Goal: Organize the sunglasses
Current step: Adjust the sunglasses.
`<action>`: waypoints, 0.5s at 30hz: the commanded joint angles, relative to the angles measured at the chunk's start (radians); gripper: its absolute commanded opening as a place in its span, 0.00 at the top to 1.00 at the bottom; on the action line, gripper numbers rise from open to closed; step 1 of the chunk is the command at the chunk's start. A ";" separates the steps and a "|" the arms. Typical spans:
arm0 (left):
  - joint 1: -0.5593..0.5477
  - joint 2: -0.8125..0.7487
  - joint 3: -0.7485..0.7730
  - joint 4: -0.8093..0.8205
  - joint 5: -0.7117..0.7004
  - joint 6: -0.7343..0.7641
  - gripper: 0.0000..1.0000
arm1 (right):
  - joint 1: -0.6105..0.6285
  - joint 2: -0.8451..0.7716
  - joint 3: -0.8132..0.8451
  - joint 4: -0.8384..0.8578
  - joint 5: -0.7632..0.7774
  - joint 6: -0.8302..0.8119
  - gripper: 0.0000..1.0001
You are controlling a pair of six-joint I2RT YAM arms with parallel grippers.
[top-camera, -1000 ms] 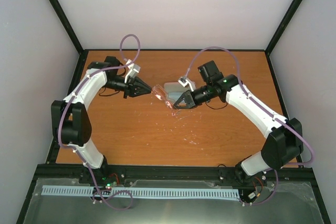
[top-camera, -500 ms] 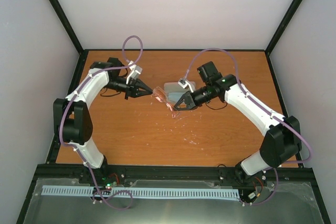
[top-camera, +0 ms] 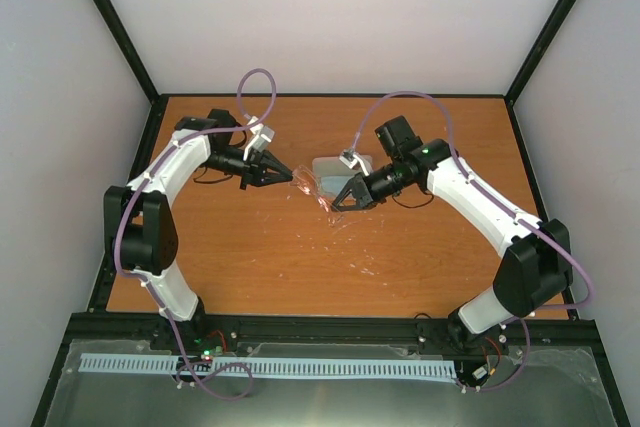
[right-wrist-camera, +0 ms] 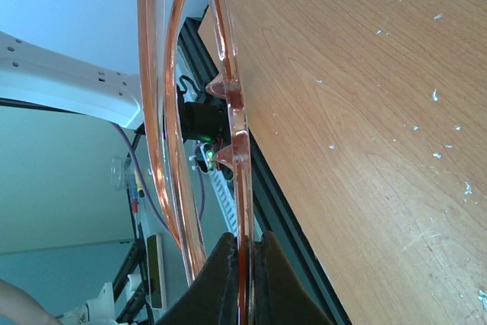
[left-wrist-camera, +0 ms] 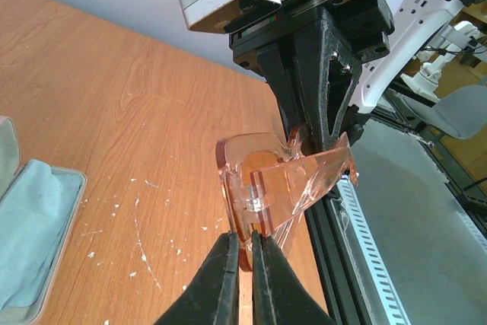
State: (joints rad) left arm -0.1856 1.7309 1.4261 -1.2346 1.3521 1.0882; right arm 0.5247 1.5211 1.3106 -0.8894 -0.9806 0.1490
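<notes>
- Sunglasses (top-camera: 312, 190): orange see-through pair, held up off the bench (top-camera: 300, 267) and strung between the two grippers. They sit just in front of the open case (top-camera: 335, 167).
- Left wrist view: the sunglasses (left-wrist-camera: 281, 180) look clear of the wood, tilted, with one corner of the frame down between this arm's fingers.
- Left gripper (top-camera: 288, 176): a second ago its jaws stood a little apart at the left end of the pair. Now they have come together, nearly closed, and pinch the thin frame edge (left-wrist-camera: 242, 245).
- Right gripper (top-camera: 335, 203): no change over the last second. It is clamped fully down on the other end, and its own view shows the rim running edge-on straight out of the fingers (right-wrist-camera: 243, 245).
- The left arm has otherwise stayed almost still, and the pair has barely moved.
- Meaning, as I judge it: the pair is now held at both ends, so the arms can fold it or turn it toward the case. Nothing has been put away yet.
- The case (left-wrist-camera: 72, 218) lies open on the bench with a pale blue cloth (left-wrist-camera: 30, 226) inside it. Neither touches the sunglasses.
- Risk: thin plastic pulled from both ends could flex or slip out.
</notes>
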 commanded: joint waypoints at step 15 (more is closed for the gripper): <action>-0.050 -0.001 0.018 -0.001 0.041 -0.031 0.99 | -0.001 0.008 -0.007 0.223 0.050 0.081 0.93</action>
State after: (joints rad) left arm -0.1997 1.7309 1.4261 -1.2270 1.3560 1.0588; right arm 0.5259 1.5295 1.3098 -0.8173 -0.9504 0.1791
